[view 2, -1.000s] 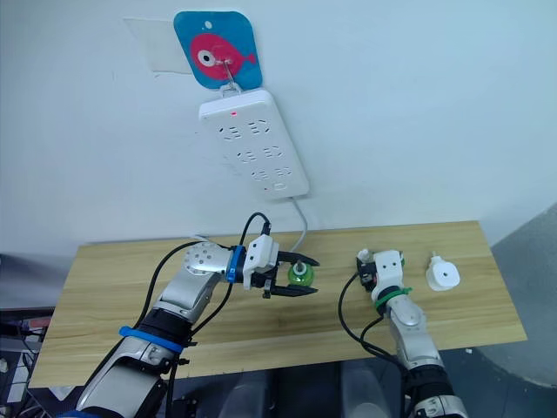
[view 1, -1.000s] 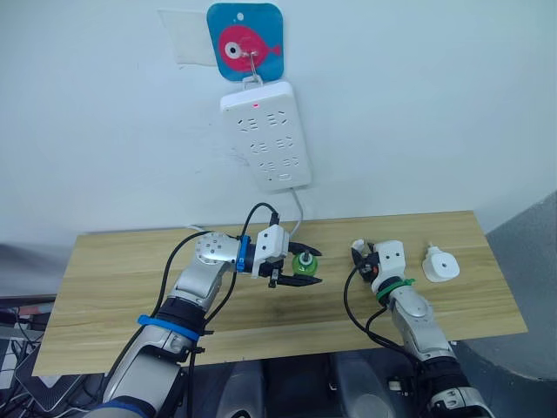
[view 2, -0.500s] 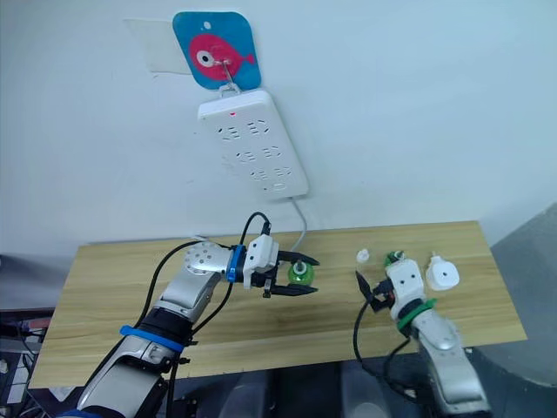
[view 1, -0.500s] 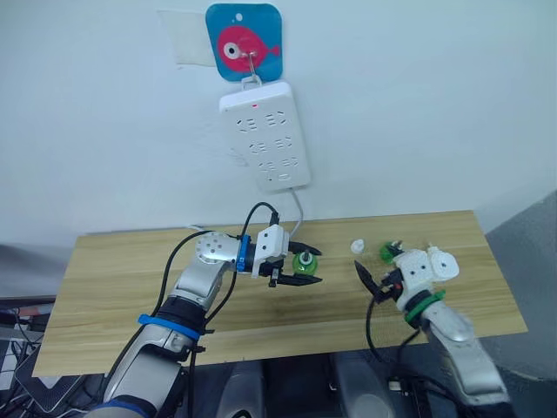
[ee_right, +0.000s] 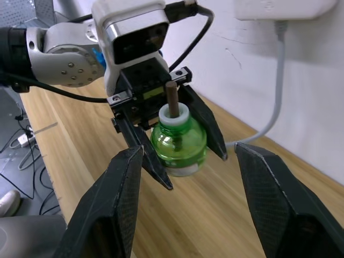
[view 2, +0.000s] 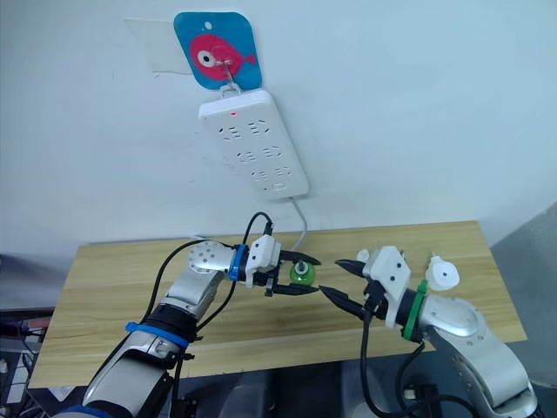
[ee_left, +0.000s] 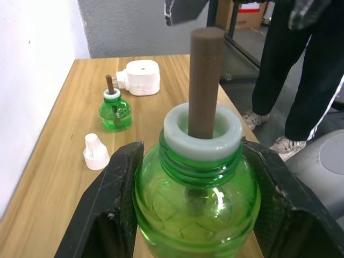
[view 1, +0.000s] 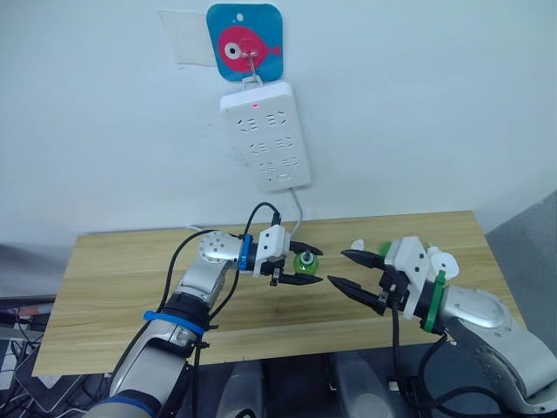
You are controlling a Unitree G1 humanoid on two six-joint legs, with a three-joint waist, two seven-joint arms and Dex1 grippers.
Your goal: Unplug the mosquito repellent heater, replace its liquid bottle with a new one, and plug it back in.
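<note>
Left tool [view 1: 298,266] clamps a green liquid bottle [view 1: 304,264]; right tool [view 1: 355,273] hangs wide open just beside it.

From the head, the left tool holds the green liquid bottle upright over the middle of the wooden table [view 1: 113,279], under the white power strip [view 1: 265,136] hung on the wall below a fish-print hook pad [view 1: 245,41]. The right tool's black fingers spread wide, tips aimed at that bottle, not touching it. The mosquito repellent heater [view 2: 442,274] lies on the table's right part, behind the right arm.
Left wrist view: fingers [ee_left: 110,207] press both sides of the bottle, its brown wick [ee_left: 206,80] standing up. Beyond lie a loose white cap [ee_left: 95,152], a second green bottle [ee_left: 114,109], then the heater, with a person's legs [ee_left: 306,80] past the table edge.
Right wrist view: fingers [ee_right: 115,204] gape apart before the held bottle.
</note>
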